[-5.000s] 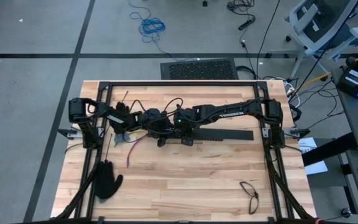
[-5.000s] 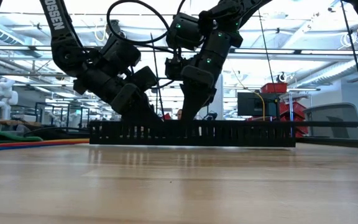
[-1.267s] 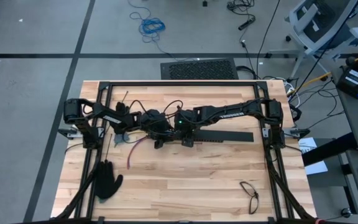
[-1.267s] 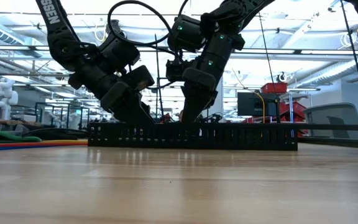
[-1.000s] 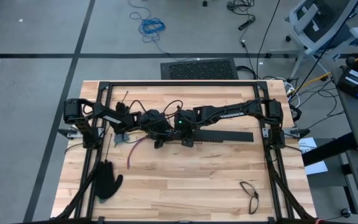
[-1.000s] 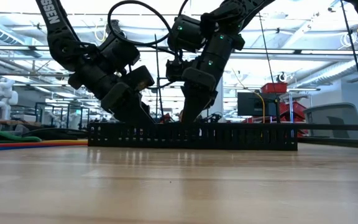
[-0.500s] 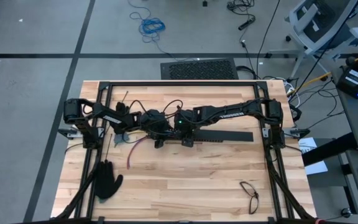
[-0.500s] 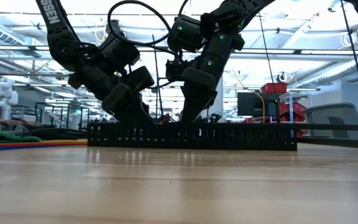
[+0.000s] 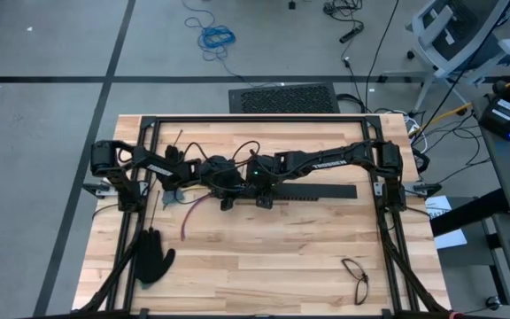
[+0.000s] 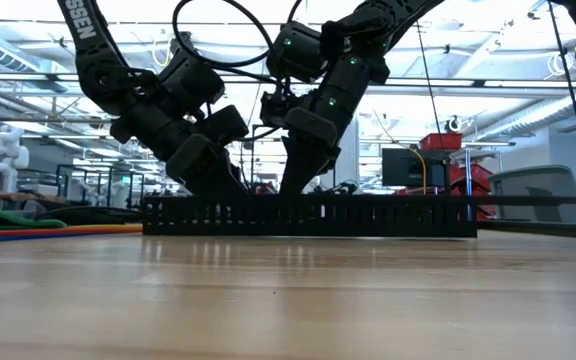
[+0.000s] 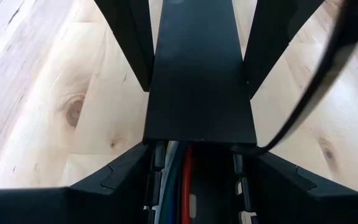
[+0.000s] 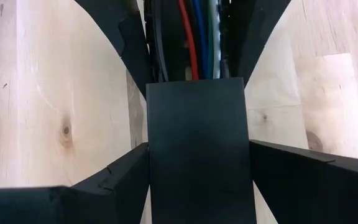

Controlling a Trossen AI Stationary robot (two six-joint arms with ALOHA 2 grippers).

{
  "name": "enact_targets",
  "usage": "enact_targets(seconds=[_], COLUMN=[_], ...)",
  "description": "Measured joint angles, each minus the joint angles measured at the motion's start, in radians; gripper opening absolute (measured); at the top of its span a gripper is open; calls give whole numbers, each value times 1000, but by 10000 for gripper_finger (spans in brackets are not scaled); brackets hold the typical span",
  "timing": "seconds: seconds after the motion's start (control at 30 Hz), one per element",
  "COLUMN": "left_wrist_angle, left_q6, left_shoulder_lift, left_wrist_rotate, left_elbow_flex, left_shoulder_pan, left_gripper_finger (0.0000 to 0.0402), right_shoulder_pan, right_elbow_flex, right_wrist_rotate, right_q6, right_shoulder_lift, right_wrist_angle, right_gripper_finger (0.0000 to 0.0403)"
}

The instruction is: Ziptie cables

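Nearest stuff first, clock read off the high view with 12 at the table's far edge. Black glove [image 9: 153, 257] is found lying limp at about 8 o'clock on the pale butcher-block table [image 9: 264, 283]. A pair of thin-rimmed glasses [image 9: 355, 276] is parked at about 5 o'clock. Neither one is in the way of anything.

A bit farther in, at 9 o'clock, one loose reddish wire [image 9: 189, 215] is curled on the wood. A very thin dark strip [image 9: 154, 211] is laid beside it; it looks like a ziptie, but that can't be confirmed.

Mid-table, a long flat black slotted bar [image 9: 321, 193] is stretched out toward 3 o'clock, its comb-like wall seen edge-on in the low view. The left gripper [image 9: 225, 203] and the right gripper [image 9: 265, 202] are lowered onto its 9 o'clock end, facing each other. Each is clamped across the bar, fingers pressed against both sides.

The cables [image 12: 190, 37] are laid inside the bar's channel between the two grippers: smooth red, blue and green strands running side by side, partly hidden under a flat matte black cover piece.

Beyond that, a black metal frame [image 9: 255, 118] is run along the far edge.
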Motion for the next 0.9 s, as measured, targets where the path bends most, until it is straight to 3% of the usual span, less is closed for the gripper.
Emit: enact_targets(seconds=[0.57, 0.7, 0.9], left_wrist_angle=[-3, -5, -43], left_q6=[-10, -12, -63], left_shoulder_lift=[0, 0, -3], left_wrist_rotate=[-1, -1, 0], left_elbow_flex=[8, 11, 53], left_shoulder_pan=[0, 0, 5], left_gripper_finger=[235, 269, 357], right_shoulder_pan=[0, 0, 0], right_elbow_flex=[2, 3, 4], right_wrist_rotate=[-3, -3, 1], right_q6=[-8, -23, -25], right_shoulder_lift=[-2, -2, -3], right_wrist_angle=[-27, -28, -28], right_gripper_finger=[247, 247, 247])
